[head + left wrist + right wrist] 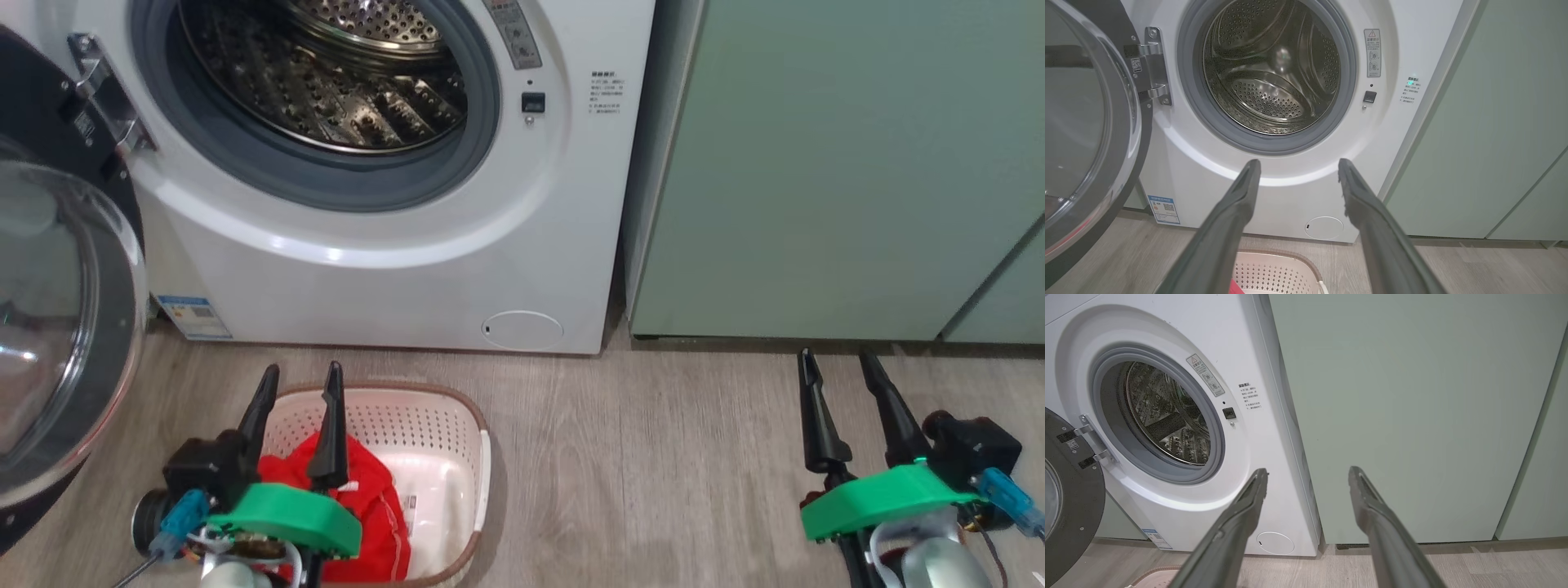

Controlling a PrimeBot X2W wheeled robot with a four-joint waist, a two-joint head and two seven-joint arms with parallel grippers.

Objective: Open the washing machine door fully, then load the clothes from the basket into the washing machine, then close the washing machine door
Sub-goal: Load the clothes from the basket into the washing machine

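**Q:** Progress, quick?

**A:** Step one looks done to me. The washing machine door (65, 310) is swung wide on its steel hinge (102, 90), off to the left of the washing machine (408, 278). Loading isn't started by my read. The drum (326, 82) shows bare steel, and the clothes (375, 506) lie in the basket (392, 420) on the floor (653, 457), just in front of the machine. So loading and closing the door are left.

**Q:** Your pincers?

**A:** Both are spread as wide as they go, with nothing held. My left pincer (301, 370) hovers over the basket in front of the machine, above the red heap, fingers aimed at the machine's front. My right pincer (837, 358) is out to the machine's right, facing the green cabinet (816, 163), well apart from the basket.

**Q:** Materials and shapes?

**A:**
- **Door:** round, with a glossy black rim and clear domed glass.
- **Seal** (482, 122)**:** a grey rubber ring.
- **Drum:** perforated steel with raised ribs.
- **Machine front:** smooth white, dished around the opening.
- **Basket:** cream plastic, a rounded rectangle with holed walls and a brown rim.
- **Clothes:** soft crumpled red fabric with white trim. I judge they'll drape and bunch, so one pinch may lift more than one piece.
- **Floor:** pale wood-grain.
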